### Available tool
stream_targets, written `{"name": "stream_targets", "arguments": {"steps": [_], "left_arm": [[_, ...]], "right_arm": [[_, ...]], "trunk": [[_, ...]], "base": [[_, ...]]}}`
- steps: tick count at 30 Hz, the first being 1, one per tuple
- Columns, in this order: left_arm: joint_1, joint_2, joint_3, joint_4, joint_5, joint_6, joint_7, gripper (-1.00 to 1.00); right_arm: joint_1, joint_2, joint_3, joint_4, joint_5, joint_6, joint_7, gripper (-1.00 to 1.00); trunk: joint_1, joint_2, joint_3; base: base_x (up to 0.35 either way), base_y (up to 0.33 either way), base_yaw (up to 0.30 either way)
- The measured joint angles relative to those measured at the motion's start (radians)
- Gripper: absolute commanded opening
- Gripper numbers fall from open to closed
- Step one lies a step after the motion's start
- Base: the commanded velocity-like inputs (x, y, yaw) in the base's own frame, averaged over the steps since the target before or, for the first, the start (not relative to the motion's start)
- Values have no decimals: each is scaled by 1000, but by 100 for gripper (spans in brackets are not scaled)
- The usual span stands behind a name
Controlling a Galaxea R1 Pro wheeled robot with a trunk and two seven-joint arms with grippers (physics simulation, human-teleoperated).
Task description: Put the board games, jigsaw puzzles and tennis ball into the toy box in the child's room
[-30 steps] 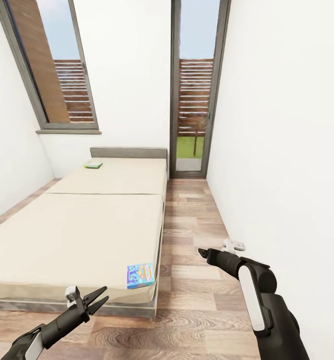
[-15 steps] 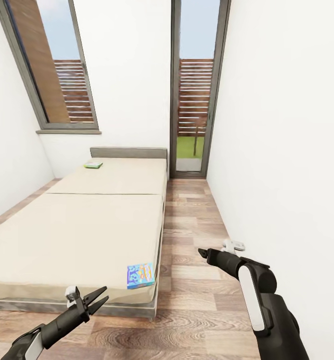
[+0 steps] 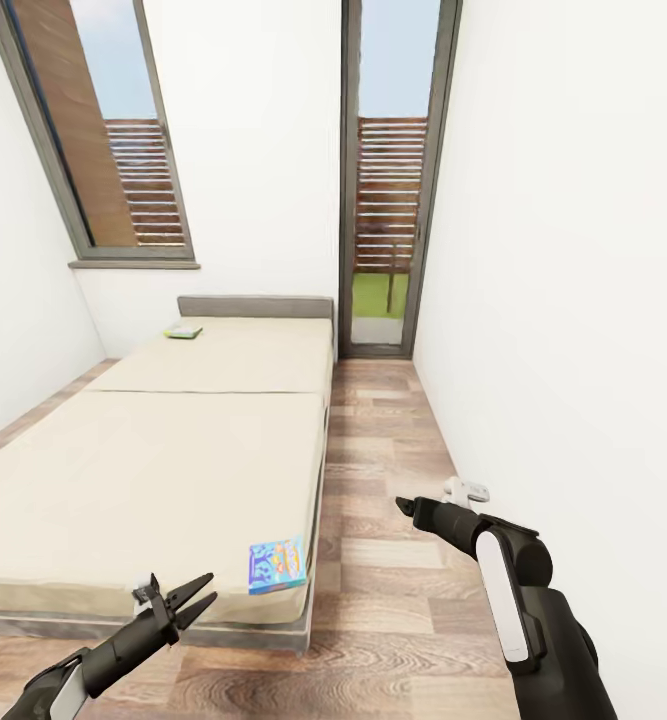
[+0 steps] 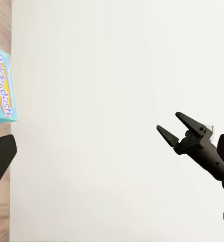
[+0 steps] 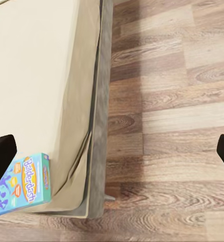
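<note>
The fingers of the left gripper (image 3: 201, 595) are spread and hold nothing; the right gripper (image 3: 405, 507) is also empty, its fingers seemingly apart. The blue board game (image 3: 277, 565) lies at the bed's (image 3: 153, 470) near corner, at two o'clock from the left gripper; a green one (image 3: 183, 332) rests near the headboard. Both look light, stiff and flat, best pinched across an overhanging edge.

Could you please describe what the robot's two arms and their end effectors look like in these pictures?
Both arms are matte black with rounded links and a long white panel along the forearm. The left end effector has two slim, pointed black fingers and a small white fitting at its base. The right end effector is likewise black and tapered, with a white fitting beside its wrist. No loose cables show.
</note>
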Motion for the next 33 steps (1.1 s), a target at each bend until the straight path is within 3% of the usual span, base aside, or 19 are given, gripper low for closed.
{"name": "stream_targets", "arguments": {"steps": [10,24,33], "left_arm": [[0,0,0,0,1,0,0,100],[3,-9,2,3,3,3,-1,100],[22,-1,31,4,1,2,-1,100]], "right_arm": [[0,0,0,0,0,0,0,100],[0,-3,-1,1,0,0,1,100],[0,-3,-1,3,0,-1,1,100]], "trunk": [[0,0,0],[0,0,0],[0,0,0]], "base": [[178,-157,0],[19,-21,0],[0,0,0]]}}
